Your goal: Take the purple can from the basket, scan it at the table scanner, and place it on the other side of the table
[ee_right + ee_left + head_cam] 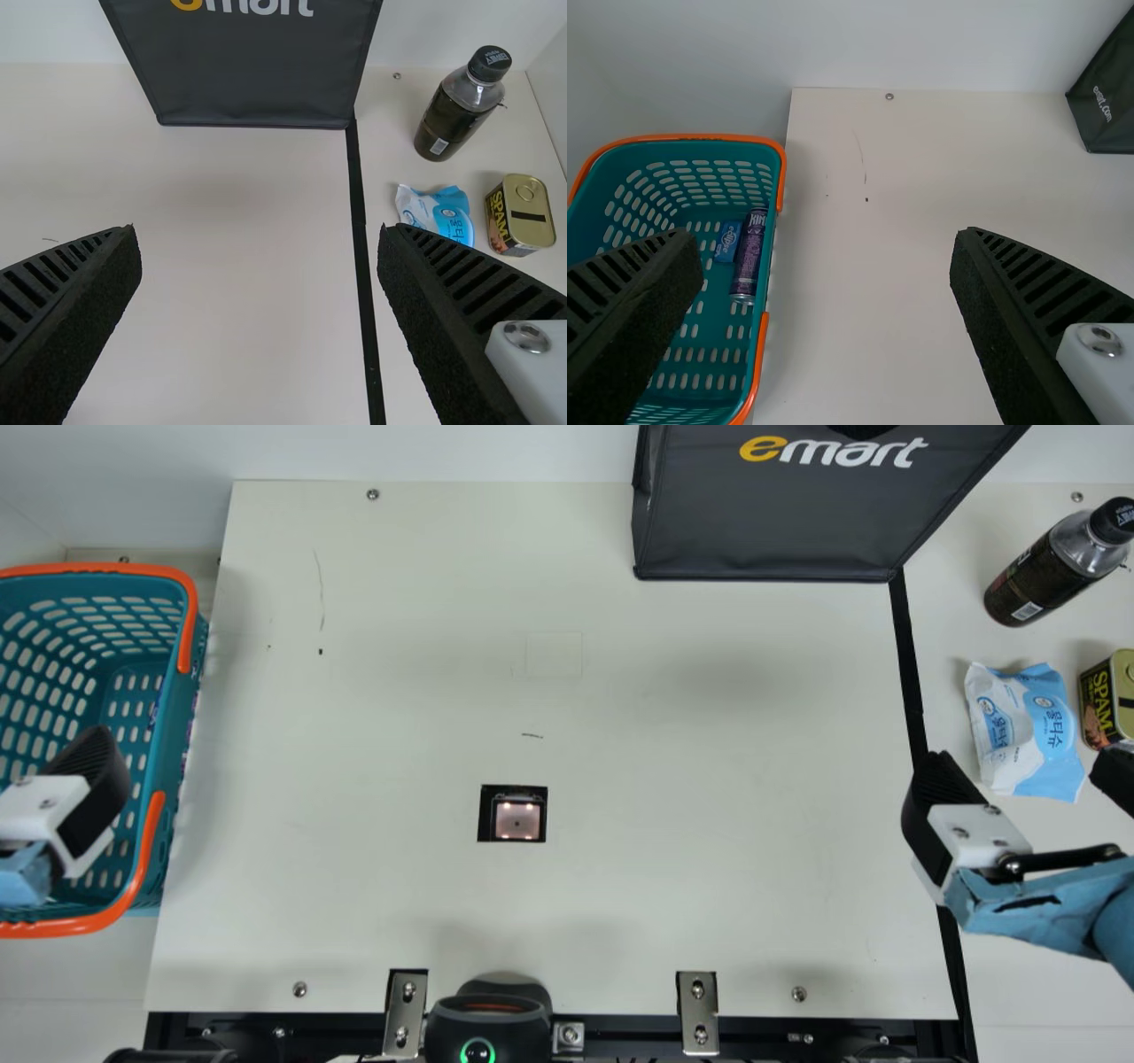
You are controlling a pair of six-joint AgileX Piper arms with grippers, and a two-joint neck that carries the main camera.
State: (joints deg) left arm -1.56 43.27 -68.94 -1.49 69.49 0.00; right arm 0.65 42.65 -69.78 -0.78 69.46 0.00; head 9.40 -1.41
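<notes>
The surface [691,726] offers a broad open lane from the basket [174,735] at left to the black strip [908,664] at right. At the far right-centre, the dark bag [762,522] leaves the way clear. Beyond the strip, the bottle [1045,571], wipes packet [1028,731] and rectangular tin [1099,704] crowd the right side. Inside the basket, the right wall and a small blue packet [728,241] hem in the purple can [749,252]; there is room nearer.
</notes>
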